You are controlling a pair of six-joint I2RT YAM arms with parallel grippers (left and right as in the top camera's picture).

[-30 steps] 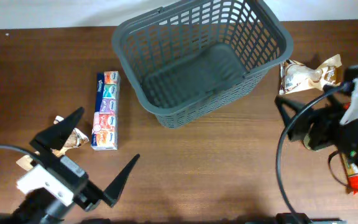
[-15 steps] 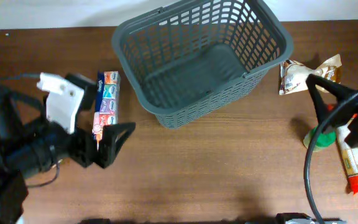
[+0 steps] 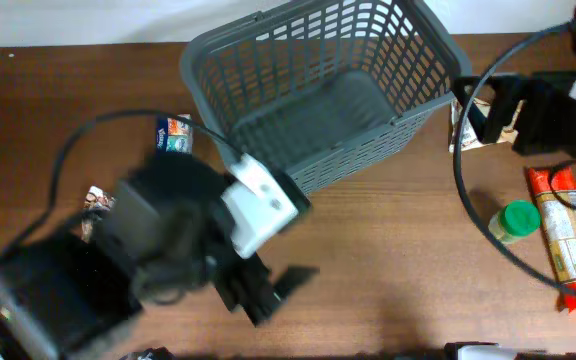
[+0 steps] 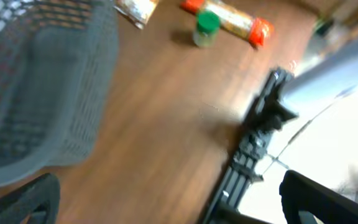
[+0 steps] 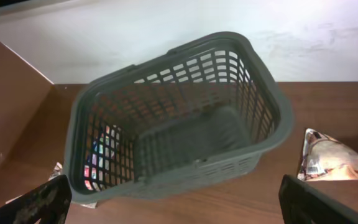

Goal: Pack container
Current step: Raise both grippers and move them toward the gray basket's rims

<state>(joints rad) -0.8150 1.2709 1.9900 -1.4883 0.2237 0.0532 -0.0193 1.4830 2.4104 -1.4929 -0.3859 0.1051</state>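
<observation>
The dark grey slotted basket point(image 3: 318, 90) stands empty at the back middle of the table; it also shows in the right wrist view point(image 5: 179, 118) and, blurred, in the left wrist view point(image 4: 42, 93). My left gripper point(image 3: 268, 290) is open and empty, raised over the wood in front of the basket; its fingers frame the left wrist view point(image 4: 179, 211). My right gripper point(image 3: 488, 110) is open and empty to the right of the basket, facing it point(image 5: 179, 211).
A colourful tissue pack point(image 3: 173, 135) lies left of the basket, mostly hidden by my left arm. A small snack wrapper point(image 3: 93, 198) lies further left. A foil bag point(image 3: 463, 125), a green-capped jar point(image 3: 516, 222) and an orange package point(image 3: 558, 235) lie at the right.
My left arm swung from the left side to the middle front and now covers most of the tissue pack. My right arm moved back to the far right, uncovering the jar and orange package.
</observation>
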